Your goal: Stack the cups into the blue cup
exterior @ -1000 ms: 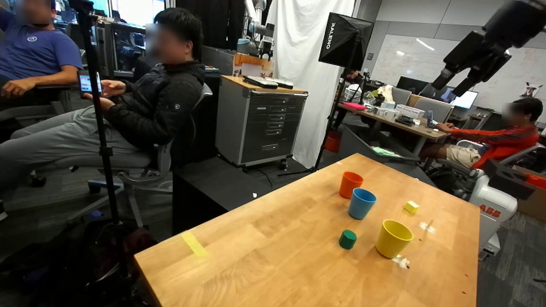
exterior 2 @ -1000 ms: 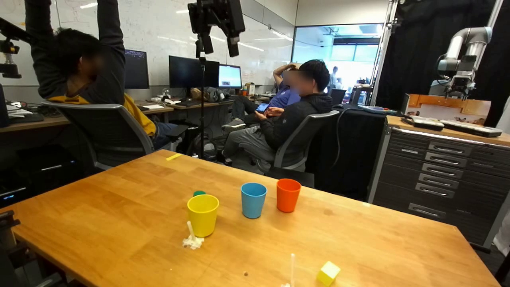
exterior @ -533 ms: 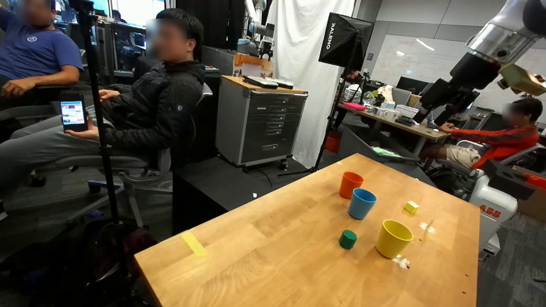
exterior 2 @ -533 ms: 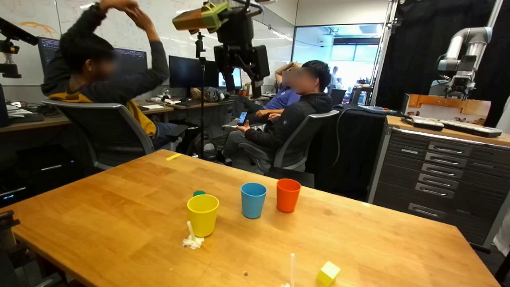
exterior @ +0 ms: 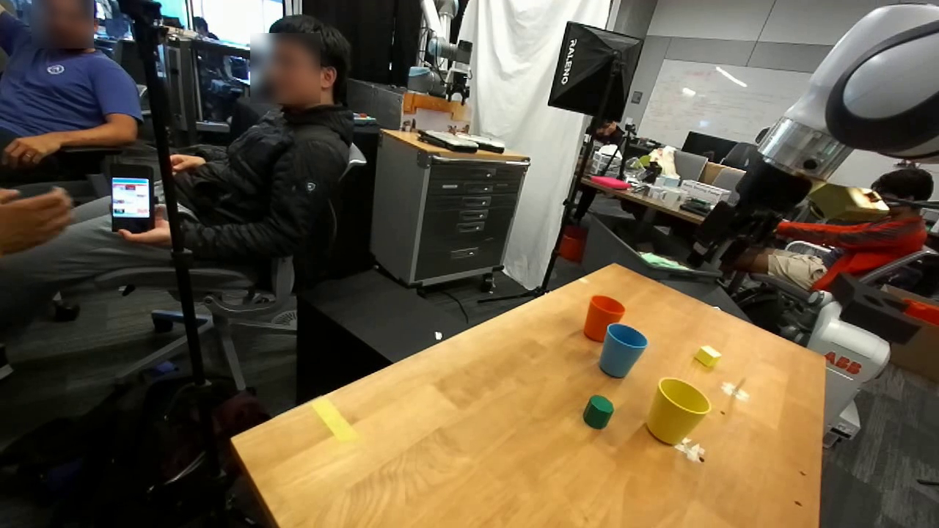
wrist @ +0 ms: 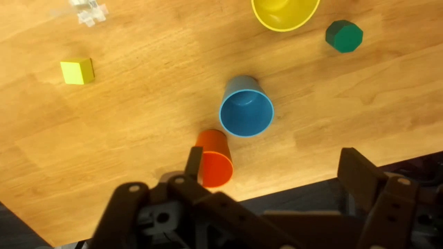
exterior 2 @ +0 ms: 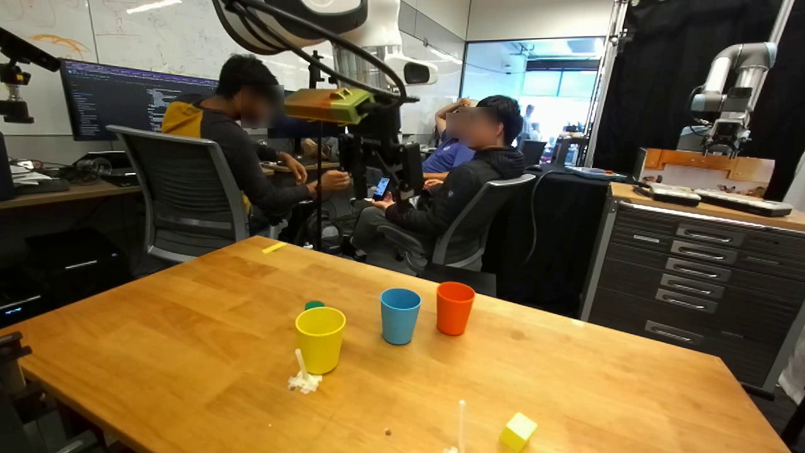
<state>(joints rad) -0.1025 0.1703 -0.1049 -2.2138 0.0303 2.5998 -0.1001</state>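
Fingers spread wide apart, empty. In the wrist view, the blue cup sits upright on the table, the orange cup at its seven o'clock, the yellow cup at one.

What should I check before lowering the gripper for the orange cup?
Gripper open, nothing held: ok.
Orange cup upright: ok in both exterior views.
Blue cup upright, nothing inside: ok.
Gripper centred on the orange cup: not ok; in the wrist view one finger overlaps the cup.
Finger room between orange and blue cups: cannot tell; they stand apart, but close.
Yellow cup apart from both other cups: ok.
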